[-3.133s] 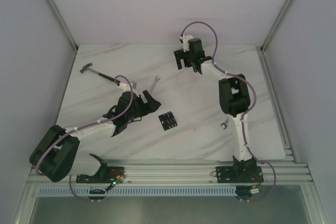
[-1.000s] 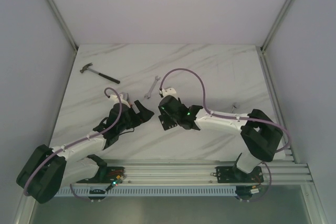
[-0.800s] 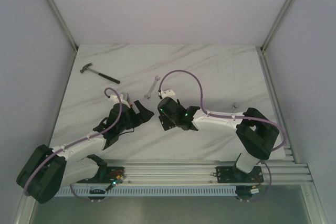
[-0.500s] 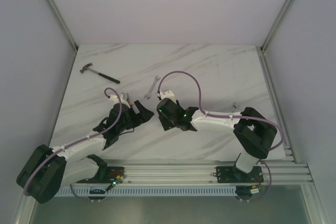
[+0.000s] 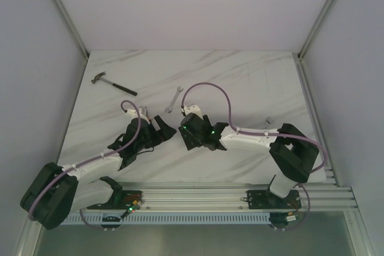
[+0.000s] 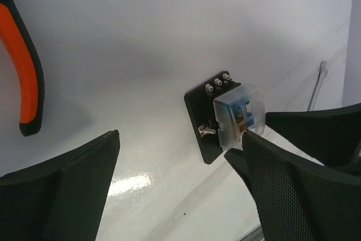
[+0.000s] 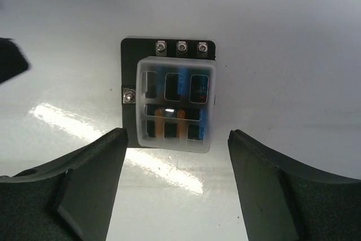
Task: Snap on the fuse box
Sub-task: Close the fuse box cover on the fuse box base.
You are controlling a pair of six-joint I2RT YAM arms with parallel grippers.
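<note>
- Black plastic, the fuse box [image 7: 169, 49] lies flat on the white marbled desk [image 5: 240, 82], near its middle and towards the front, hidden under the right wrist in the top view.
- A clear cover [image 7: 175, 103] sits over the fuse rows; blue and amber fuses show through it.
- Three screw terminals line one edge of the base, and one more stands at its side.
- The right jaws hang straight above the box, spread wide apart, with a finger [image 7: 84, 190] on each side and not touching it.
- The left jaws are also apart; one finger [image 6: 293, 184] is just beside the cover's corner, but contact cannot be told.
- Orange-handled pliers [image 6: 22, 66] lie off to the side.
- A wrench [image 5: 174, 98] lies behind the box, and a hammer [image 5: 113, 84] is well apart at the far left.
</note>
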